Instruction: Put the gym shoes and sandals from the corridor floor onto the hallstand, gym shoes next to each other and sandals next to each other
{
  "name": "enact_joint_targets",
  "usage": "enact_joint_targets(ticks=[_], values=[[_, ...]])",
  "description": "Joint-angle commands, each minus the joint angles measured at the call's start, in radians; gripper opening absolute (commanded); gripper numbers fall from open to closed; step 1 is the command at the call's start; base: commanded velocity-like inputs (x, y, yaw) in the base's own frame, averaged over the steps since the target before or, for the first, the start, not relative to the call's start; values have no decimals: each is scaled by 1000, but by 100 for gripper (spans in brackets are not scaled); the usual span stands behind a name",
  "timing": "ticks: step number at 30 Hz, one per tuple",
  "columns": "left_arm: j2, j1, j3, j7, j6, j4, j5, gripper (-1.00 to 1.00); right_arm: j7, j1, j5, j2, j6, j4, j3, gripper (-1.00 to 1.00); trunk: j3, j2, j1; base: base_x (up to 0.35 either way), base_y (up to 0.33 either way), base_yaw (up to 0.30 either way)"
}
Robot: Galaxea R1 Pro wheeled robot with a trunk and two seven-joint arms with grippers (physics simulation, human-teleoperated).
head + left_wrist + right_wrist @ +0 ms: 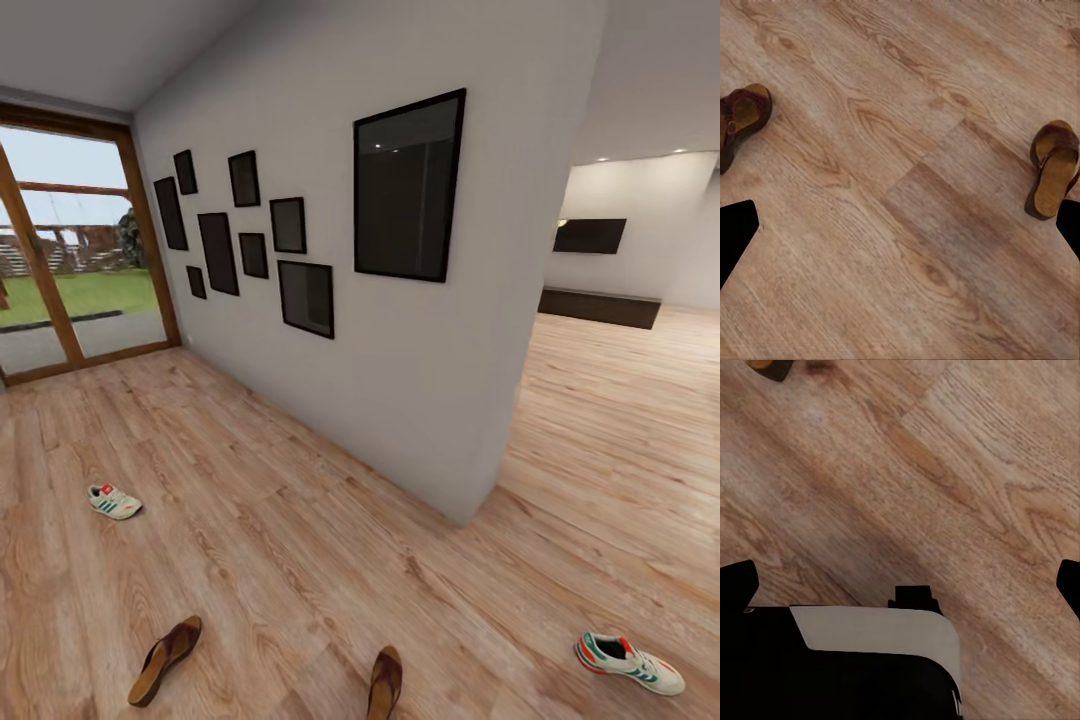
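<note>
Over the corridor floor [900, 225]:
Left gripper [900, 225]: fingertips wide apart at the left wrist view's edges, holding nothing, bare planks between them.
Right gripper [900, 577]: fingertips likewise spread and empty, above bare floor and part of the robot's own body.
Sandals: one [165, 658] and the other [385, 682] lie near the robot, apart from each other, at differing angles.
Gym shoes: one [114, 501] far left, the other [628, 663] far right, well apart.
Hallstand: I cannot place it from these views.
Risk: a flat sandal may slip from a pinch on its thin sole.
Risk: the four scattered shoes mean several trips; pairs could end up split on the rack.
</note>
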Motion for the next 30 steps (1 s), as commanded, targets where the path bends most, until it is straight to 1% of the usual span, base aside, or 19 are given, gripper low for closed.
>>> enact_joint_targets(ticks=[1,7,17,24,30], values=[[0,-1,0,0,-3,1,1,100,-1,0,0,0,-3,0,-1,100,-1,0,0,119,261,0],[0,-1,0,0,-3,1,0,100,-1,0,0,0,-3,0,-1,100,-1,0,0,84,182,0],[0,-1,0,0,-3,2,1,100,-1,0,0,0,-3,0,-1,100,-1,0,0,11,36,0],[0,-1,0,0,-4,1,1,100,-1,0,0,0,-3,0,-1,100,-1,0,0,57,229,0],[0,-1,0,0,-4,2,1,100,-1,0,0,-1,-3,0,-1,100,-1,0,0,14,76,0]])
